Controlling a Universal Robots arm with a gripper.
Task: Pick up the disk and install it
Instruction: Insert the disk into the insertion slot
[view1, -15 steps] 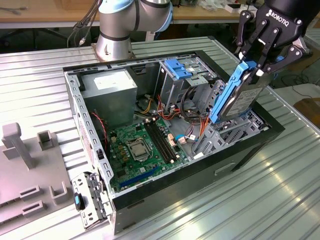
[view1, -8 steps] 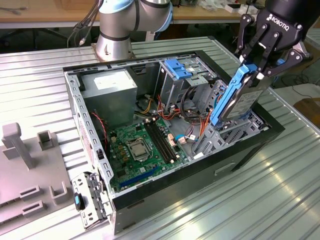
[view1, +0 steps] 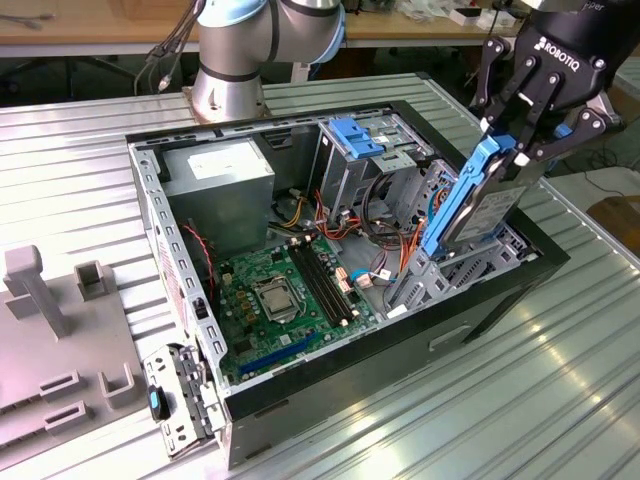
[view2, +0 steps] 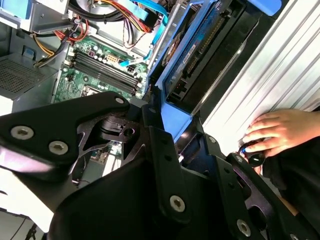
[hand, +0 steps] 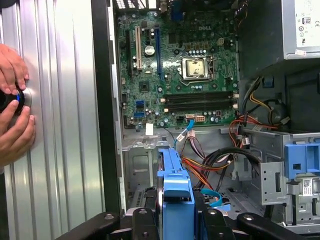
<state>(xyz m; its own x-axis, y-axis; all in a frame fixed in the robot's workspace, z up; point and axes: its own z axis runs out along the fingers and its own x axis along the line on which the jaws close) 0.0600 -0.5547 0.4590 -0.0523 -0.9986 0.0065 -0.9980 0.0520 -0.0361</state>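
Disk (view1: 468, 210) stands on edge, tilted, at the PC case's (view1: 400, 350) corner on the exterior view's right. Your gripper (view1: 507, 150) has it by the top end, fingers closed onto the blue carrier frame w/ nothing else in the grip. The low end dips inside the case wall, down among the grey metal bay (view1: 440, 282); can't tell if it's touching the rails. In the first wrist view you're looking straight down the carrier's blue edge (hand: 175, 192), gripper (hand: 175, 222) clamped either side. The second wrist view gives the disk's underside (view2: 200, 60) running away from the fingers (view2: 150, 112). Beyond it, the motherboard (view1: 290, 295) lies flat on the case floor w/ CPU in its socket (view1: 272, 297) and RAM slots (view1: 322, 280) bare. PSU (view1: 215, 190) sits in the far corner, orange and red cables (view1: 385, 235) are bunched near the bay, and the fixed blue bracket (view1: 355, 135) sits atop the drive cage (view1: 345, 175), well apart from the disk. Outside the case, on the ribbed metal table (hand: 60, 125), a person's hands (hand: 14, 135) are on a dark round knob (hand: 15, 99).
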